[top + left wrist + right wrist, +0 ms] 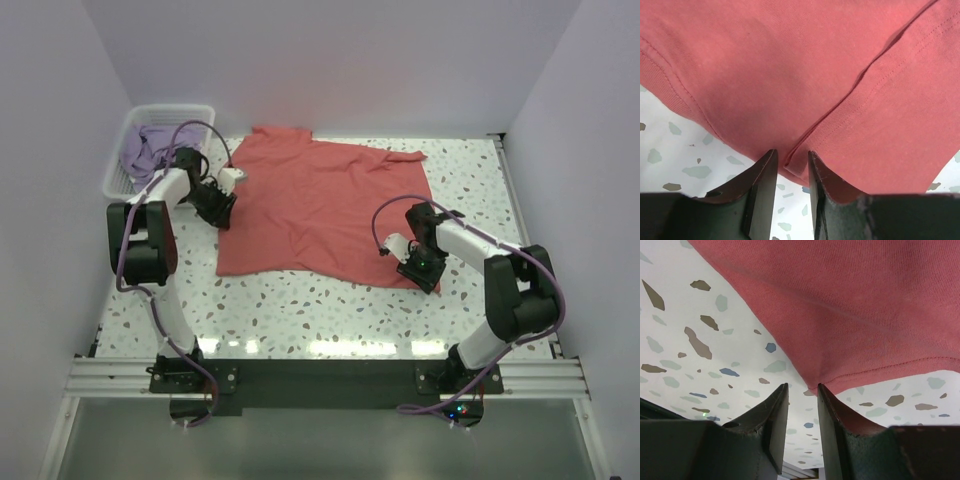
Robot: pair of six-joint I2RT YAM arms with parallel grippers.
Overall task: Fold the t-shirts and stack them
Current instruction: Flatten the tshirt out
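0 folds done: coral-red t-shirt (320, 210) lies flat, lavender t-shirt (148, 150) waits in the basket (113, 172) beside it. I cannot tell whether left claw (791, 153) and right claw (802, 386) pinch its edges.

The white-and-black jointed left arm (165, 195) rises from its base, bends sharply at the elbow and reaches forward and inward, with its dark two-finger left gripper (792, 156) tipped low. The matching right arm (470, 245) folds inward from its elbow, and its dark right gripper (802, 387) points down. Both pairs of jaws stand narrowly apart; whether either is gripping anything is unclear.
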